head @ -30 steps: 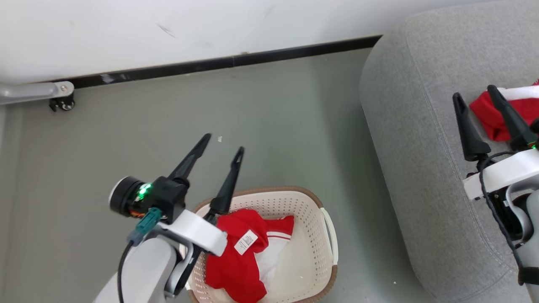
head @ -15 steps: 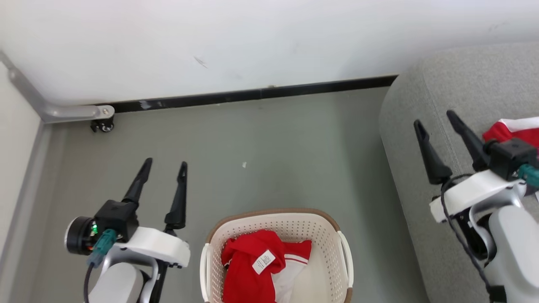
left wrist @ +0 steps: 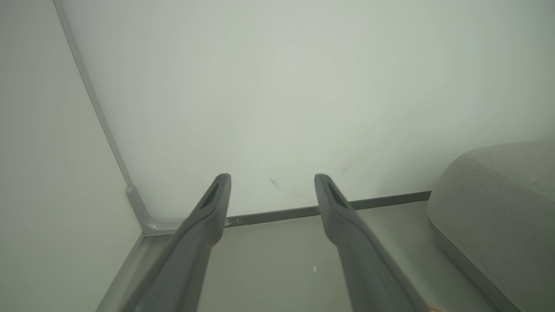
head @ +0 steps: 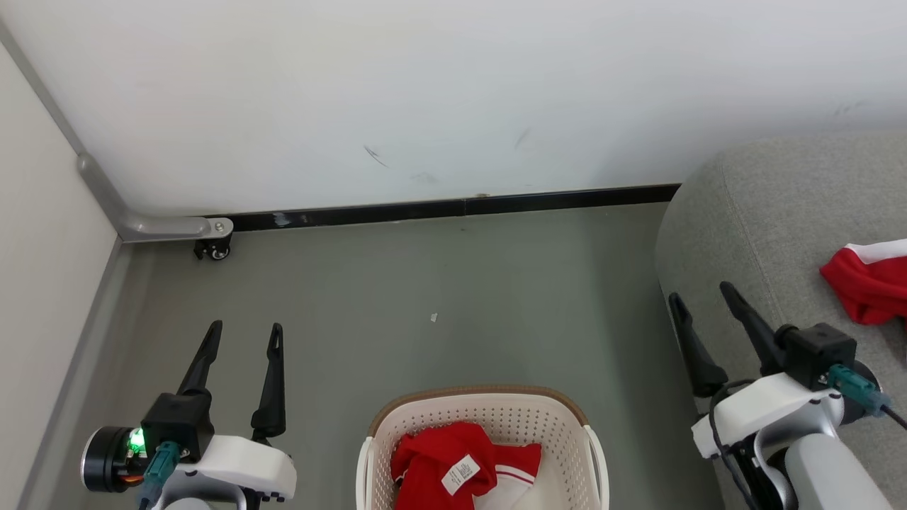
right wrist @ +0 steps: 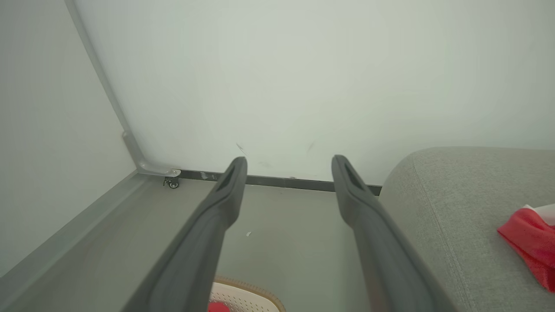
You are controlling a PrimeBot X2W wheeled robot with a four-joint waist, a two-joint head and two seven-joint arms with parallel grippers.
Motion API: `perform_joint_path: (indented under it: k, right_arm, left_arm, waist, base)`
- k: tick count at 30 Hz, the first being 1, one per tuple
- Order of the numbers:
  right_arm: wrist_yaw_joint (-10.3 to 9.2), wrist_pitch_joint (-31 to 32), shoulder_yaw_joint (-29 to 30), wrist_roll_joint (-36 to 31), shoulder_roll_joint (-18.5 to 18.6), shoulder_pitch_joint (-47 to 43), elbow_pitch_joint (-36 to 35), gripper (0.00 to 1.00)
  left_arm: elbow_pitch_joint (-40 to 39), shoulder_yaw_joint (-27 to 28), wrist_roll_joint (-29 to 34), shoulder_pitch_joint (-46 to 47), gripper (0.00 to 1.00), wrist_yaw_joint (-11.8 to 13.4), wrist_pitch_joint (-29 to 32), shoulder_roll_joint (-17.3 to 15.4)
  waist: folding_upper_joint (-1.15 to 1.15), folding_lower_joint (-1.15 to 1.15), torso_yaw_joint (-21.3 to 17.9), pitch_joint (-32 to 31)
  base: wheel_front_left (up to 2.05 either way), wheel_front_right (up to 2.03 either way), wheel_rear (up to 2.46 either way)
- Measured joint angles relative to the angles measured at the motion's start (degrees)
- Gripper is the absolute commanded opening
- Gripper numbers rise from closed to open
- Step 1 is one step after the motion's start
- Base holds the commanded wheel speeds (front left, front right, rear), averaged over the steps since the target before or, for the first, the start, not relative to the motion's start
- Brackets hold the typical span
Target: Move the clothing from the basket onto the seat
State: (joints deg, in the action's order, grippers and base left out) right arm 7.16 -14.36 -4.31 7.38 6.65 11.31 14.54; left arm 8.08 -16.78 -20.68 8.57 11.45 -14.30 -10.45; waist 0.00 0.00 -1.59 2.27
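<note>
Part done, I'd say: one red garment (head: 864,287) lies on the seat (head: 765,227) at three o'clock, and more clothing (head: 432,460) sits in the basket (head: 482,394) at six. The left gripper (head: 245,326) and right gripper (head: 700,292) are both spread wide, empty. A white label (head: 461,474) tops the pile, print too small to read.

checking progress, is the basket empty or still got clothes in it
Not empty. The basket holds bunched red clothing with a white label; another red garment lies on the sofa.
</note>
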Motion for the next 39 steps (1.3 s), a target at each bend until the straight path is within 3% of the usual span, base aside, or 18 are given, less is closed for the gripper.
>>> perform_joint_path:
  k: [15,27,39]
  right_arm:
    - [-0.01,0.02,4.15,-3.58,-3.31,-9.21,-3.99,1.00]
    - [-0.01,0.10,5.48,-5.01,-4.24,-13.28,-7.91,1.00]
    - [-0.01,0.77,5.03,-5.05,-4.33,-16.02,-10.44,1.00]
  left_arm:
    - [-1.67,3.45,1.86,-6.67,1.00,2.50,0.00,0.14]
    - [-3.10,4.74,2.74,-8.04,1.00,2.45,0.00,-0.12]
    - [-2.60,3.79,3.15,-9.60,1.00,0.56,0.00,-0.32]
  waist:
    - [0.00,0.00,0.59,-3.49]
    - [0.00,0.00,-0.26,-4.39]
    - [0.00,0.00,-0.90,-5.16]
  base:
    - [0.00,0.00,0.00]
    - [0.00,0.00,0.00]
    - [0.00,0.00,0.00]
